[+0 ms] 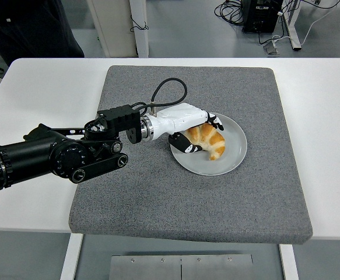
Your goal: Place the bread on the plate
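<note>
The bread, a golden croissant (pixel 210 142), lies on the round white plate (pixel 231 158) in the middle of the grey mat. My left hand (pixel 202 135), white with black fingertips, reaches in from the left at the end of the black arm (pixel 59 154). Its fingers (pixel 216 122) curl over the croissant's top left end and the thumb (pixel 185 145) sits under it, so it is shut on the bread. The right end of the croissant rests on the plate. My right arm does not show.
A grey mat (pixel 158 192) covers the middle of the white table (pixel 327 116). A person in dark clothes (pixel 30 29) stands beyond the far left edge. Cables and table legs lie on the floor behind.
</note>
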Controlling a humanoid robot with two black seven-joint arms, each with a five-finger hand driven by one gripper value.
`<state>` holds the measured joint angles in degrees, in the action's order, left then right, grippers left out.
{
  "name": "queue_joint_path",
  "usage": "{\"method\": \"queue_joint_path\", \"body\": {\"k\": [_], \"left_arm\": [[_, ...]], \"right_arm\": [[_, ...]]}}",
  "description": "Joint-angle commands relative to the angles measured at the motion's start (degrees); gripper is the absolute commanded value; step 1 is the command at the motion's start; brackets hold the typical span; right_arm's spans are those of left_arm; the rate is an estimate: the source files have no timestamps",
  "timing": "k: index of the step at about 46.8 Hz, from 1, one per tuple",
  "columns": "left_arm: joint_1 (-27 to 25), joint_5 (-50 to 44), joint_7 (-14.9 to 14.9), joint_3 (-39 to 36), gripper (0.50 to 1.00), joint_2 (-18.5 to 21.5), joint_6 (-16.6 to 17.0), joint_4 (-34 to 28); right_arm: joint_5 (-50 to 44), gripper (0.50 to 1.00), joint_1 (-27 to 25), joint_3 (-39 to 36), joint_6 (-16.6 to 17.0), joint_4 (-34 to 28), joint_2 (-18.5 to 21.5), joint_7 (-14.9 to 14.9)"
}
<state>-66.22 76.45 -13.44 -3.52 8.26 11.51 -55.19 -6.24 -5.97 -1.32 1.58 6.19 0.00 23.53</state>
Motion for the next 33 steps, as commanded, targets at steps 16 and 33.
{"method": "queue_joint_path", "body": {"k": [16, 33], "left_arm": [[0.83, 0.01, -0.09, -0.08, 0.698, -0.7, 0.0, -0.01], [1.62, 0.28, -0.18, 0.01, 0.736, -1.05, 0.0, -0.1]], "right_arm": [[0.0, 1.0, 0.08, 0.0, 0.0, 0.05, 0.0, 0.02], [0.0, 1.0, -0.01, 0.0, 0.0, -0.03, 0.0, 0.02]]}}
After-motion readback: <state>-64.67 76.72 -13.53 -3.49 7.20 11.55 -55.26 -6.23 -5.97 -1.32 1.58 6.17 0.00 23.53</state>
